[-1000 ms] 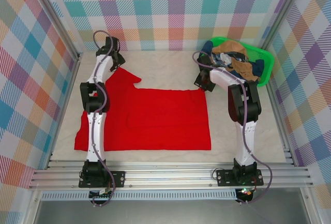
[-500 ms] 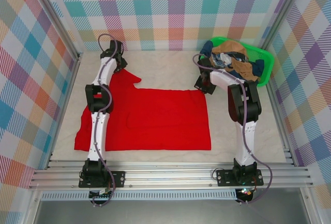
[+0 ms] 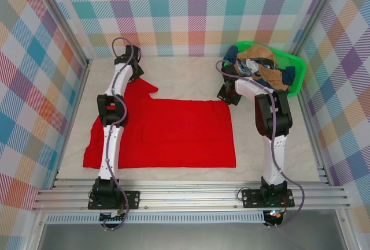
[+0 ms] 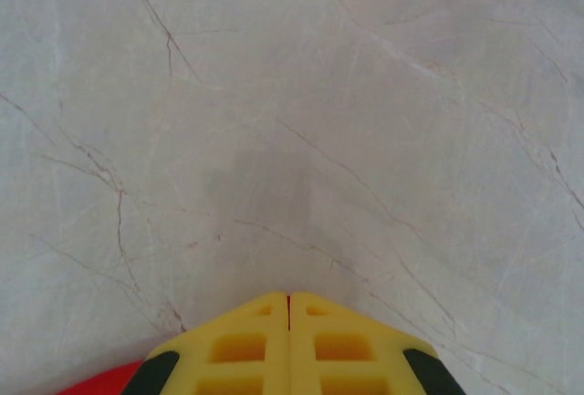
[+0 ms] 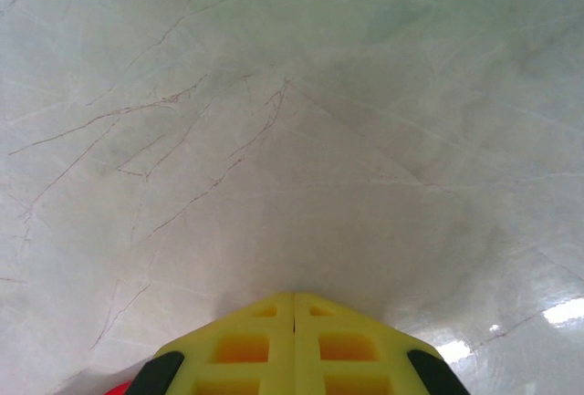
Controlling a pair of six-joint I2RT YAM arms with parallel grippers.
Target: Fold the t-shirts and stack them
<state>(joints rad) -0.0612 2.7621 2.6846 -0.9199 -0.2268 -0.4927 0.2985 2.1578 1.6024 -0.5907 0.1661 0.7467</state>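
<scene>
A large bright red t-shirt (image 3: 173,131) lies spread flat on the pale marble table (image 3: 185,74), with one sleeve reaching the far left and another hanging toward the near left. My left gripper (image 3: 134,72) sits low at the far-left sleeve. Its yellow fingers (image 4: 239,348) are shut, with a red sliver of cloth in the seam. My right gripper (image 3: 225,95) is at the shirt's far-right corner, and its fingers (image 5: 239,349) are also shut. A bit of red t-shirt (image 5: 114,388) shows under them. Navy, tan-brown and white-patterned t-shirts (image 3: 263,68) are piled in the basket.
The green plastic basket (image 3: 299,71) stands at the far right, close behind the right arm. Plaid walls enclose the table on three sides. An aluminium rail (image 3: 191,195) carrying the arm bases runs along the near edge. Bare marble lies beyond both grippers.
The left gripper has moved a little lower and shut its fingers at the sleeve. The right gripper and the shirt's body have hardly shifted.
</scene>
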